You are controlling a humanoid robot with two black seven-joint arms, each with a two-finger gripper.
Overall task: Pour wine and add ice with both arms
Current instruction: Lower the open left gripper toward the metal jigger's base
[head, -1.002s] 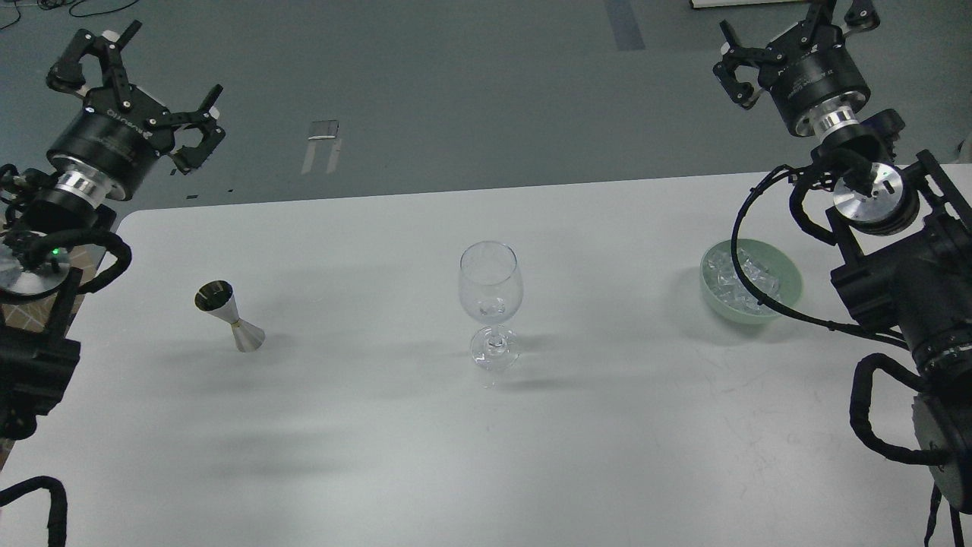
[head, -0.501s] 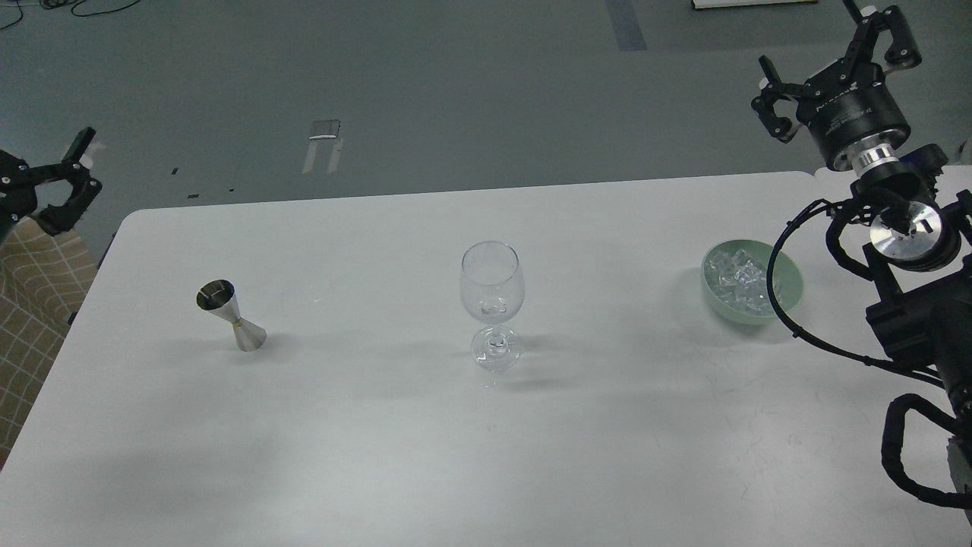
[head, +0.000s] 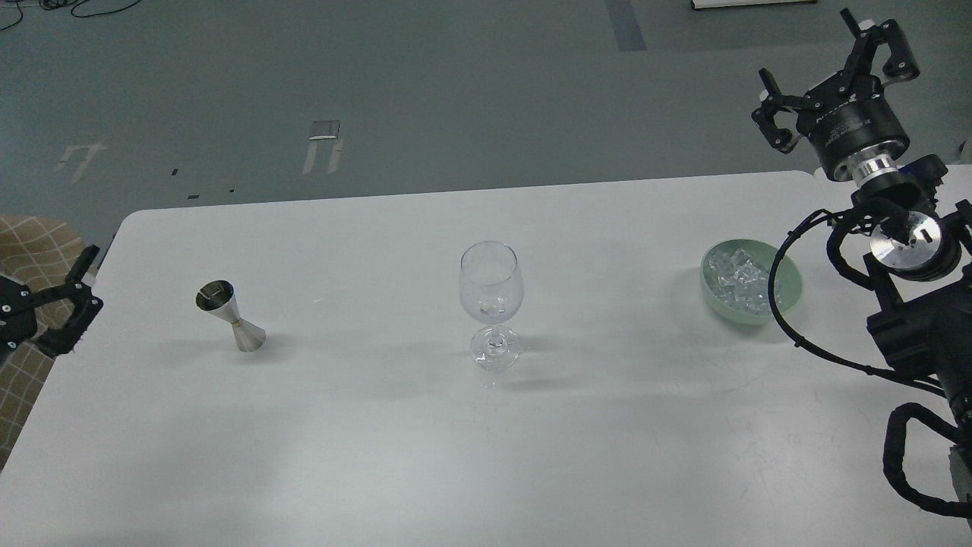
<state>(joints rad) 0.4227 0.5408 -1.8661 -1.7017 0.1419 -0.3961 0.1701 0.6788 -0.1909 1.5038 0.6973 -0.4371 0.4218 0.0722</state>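
Here ice (head: 740,279) fills bowl (head: 790,300) beside glass (head: 491,292)

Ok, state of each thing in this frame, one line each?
Clear stemmed wine glass: upright, looks empty.
Silver double-cone jigger: upright, contents unclear.
Pale green bowl: holds clear ice cubes.
Left gripper: open, empty.
Right gripper: open, empty, raised.

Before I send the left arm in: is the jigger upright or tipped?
Upright: the jigger stands on its narrower cone on the table, open cup facing up.
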